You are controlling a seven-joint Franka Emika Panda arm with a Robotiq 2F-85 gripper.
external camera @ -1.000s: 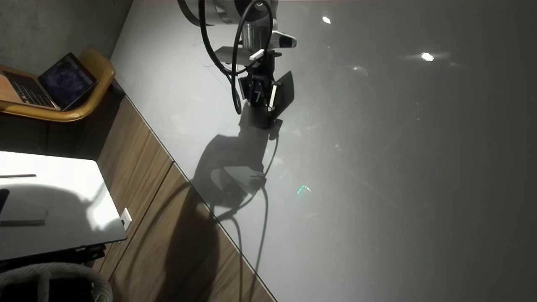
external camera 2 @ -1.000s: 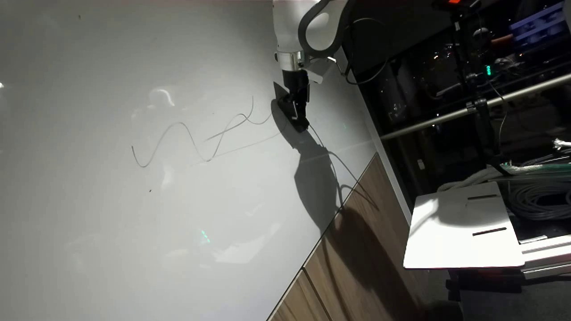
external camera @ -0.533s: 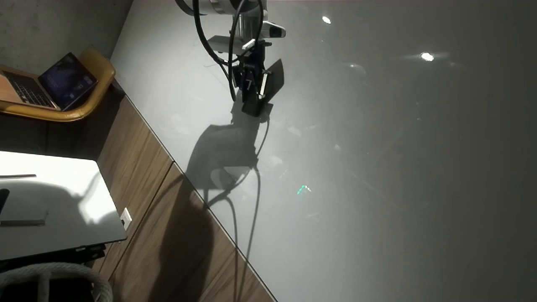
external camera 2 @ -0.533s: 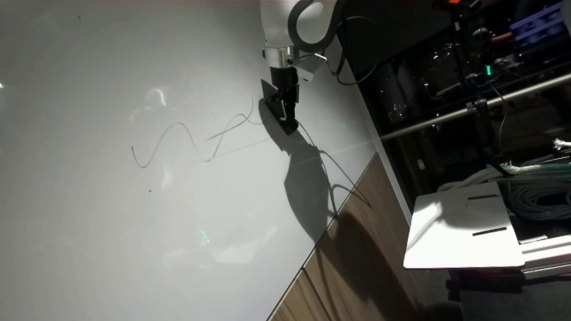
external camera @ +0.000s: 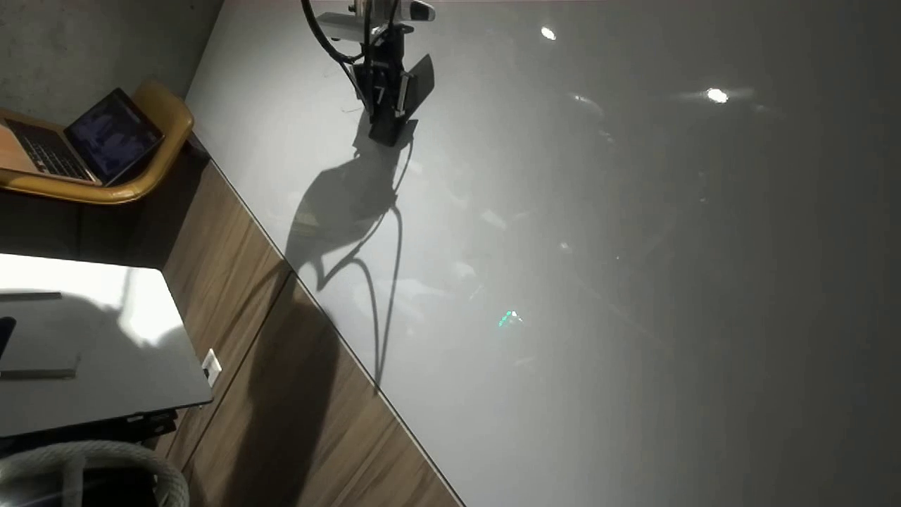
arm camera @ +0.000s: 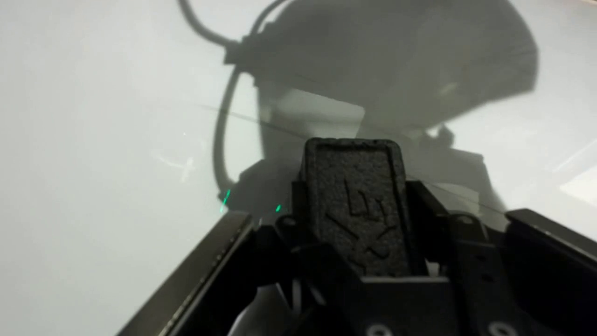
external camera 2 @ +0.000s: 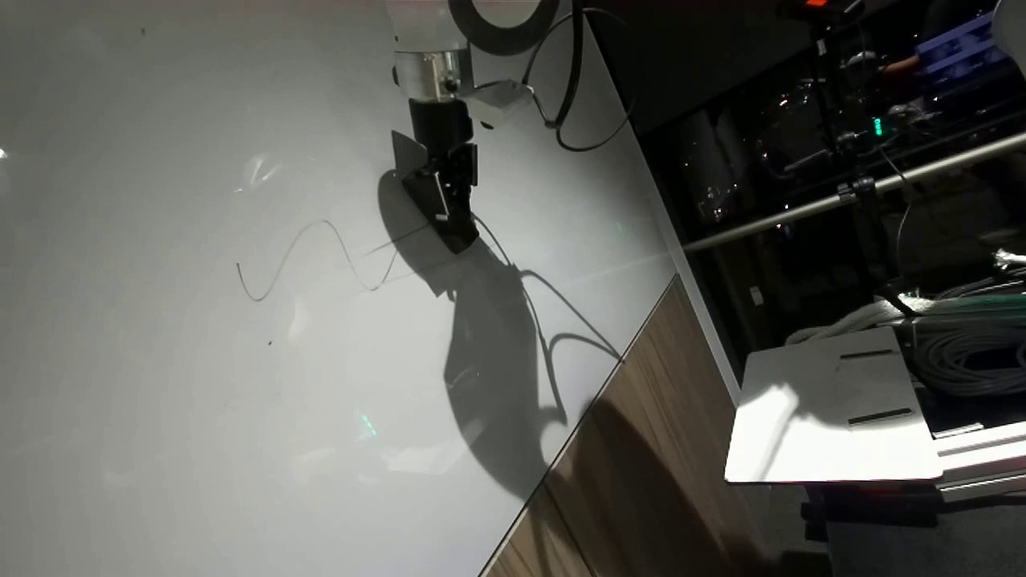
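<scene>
Arm (external camera 2: 423, 26) cut off above, dark block (arm camera: 359, 205) partly hidden

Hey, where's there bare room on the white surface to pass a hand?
In an exterior view, the white surface looks mostly bare below the wavy line and left of the shadow; in an exterior view, also right of the green glint, below the bright reflections. It's crowded around the cable and the gripper, which grips a dark block.

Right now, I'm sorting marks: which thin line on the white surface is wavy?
In an exterior view, the leftmost line, curving repeatedly; the short line runs straight.
</scene>
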